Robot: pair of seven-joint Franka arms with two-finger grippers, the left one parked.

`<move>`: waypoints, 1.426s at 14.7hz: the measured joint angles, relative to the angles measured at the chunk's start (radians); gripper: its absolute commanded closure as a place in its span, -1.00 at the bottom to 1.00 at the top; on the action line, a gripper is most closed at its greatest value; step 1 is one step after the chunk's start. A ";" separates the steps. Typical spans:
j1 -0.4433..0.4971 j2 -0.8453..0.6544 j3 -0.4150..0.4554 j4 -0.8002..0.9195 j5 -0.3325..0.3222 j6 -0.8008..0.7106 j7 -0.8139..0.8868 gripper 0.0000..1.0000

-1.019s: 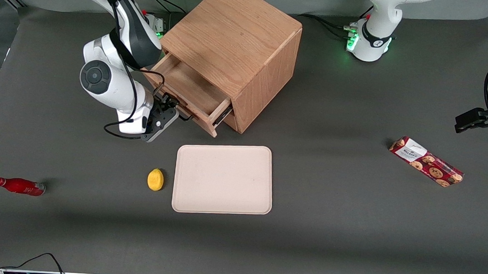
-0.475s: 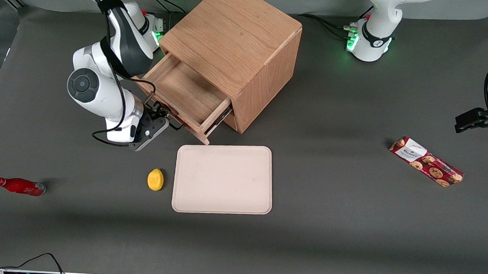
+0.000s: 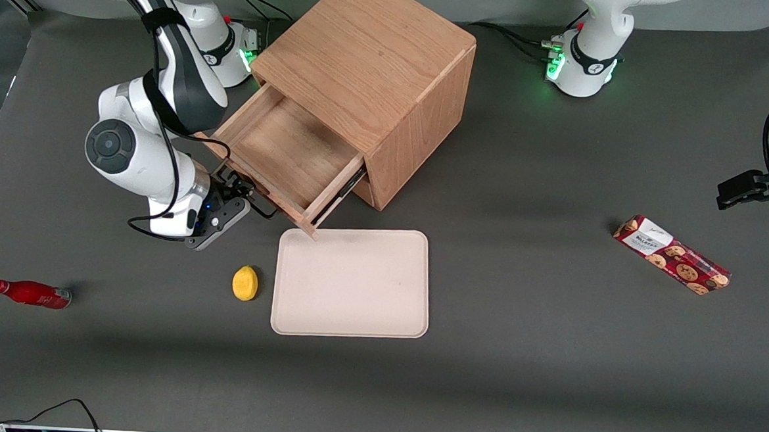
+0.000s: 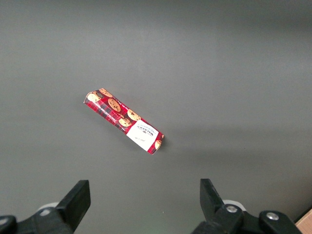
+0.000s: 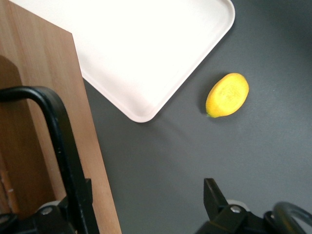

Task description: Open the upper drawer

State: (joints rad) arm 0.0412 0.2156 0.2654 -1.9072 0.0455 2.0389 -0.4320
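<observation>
Drawer (image 3: 289,150) stands well out of the cabinet (image 3: 379,64). My gripper (image 3: 246,194) has fingers hooked around its handle (image 5: 62,146), not clamped. Rigid wood on rails; I judge it slides lightly.

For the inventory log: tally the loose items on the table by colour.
Red: 2, bottle and cookie box
Yellow: 1, lemon
Cream: 1, tray
Total: 4
The pincer is at the open upper drawer handle.
</observation>
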 measured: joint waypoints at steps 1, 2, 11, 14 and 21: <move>-0.001 0.004 -0.003 0.004 -0.001 0.000 -0.002 -1.00; -0.001 0.007 -0.011 0.009 -0.002 0.000 -0.005 -1.00; -0.003 0.043 -0.057 0.057 -0.003 0.001 -0.029 -1.00; -0.004 0.052 -0.070 0.070 -0.006 0.001 -0.042 -1.00; -0.011 0.061 -0.078 0.085 -0.010 0.001 -0.048 -1.00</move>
State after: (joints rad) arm 0.0302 0.2765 0.1869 -1.8222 0.0359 2.0402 -0.4802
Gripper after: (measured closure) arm 0.000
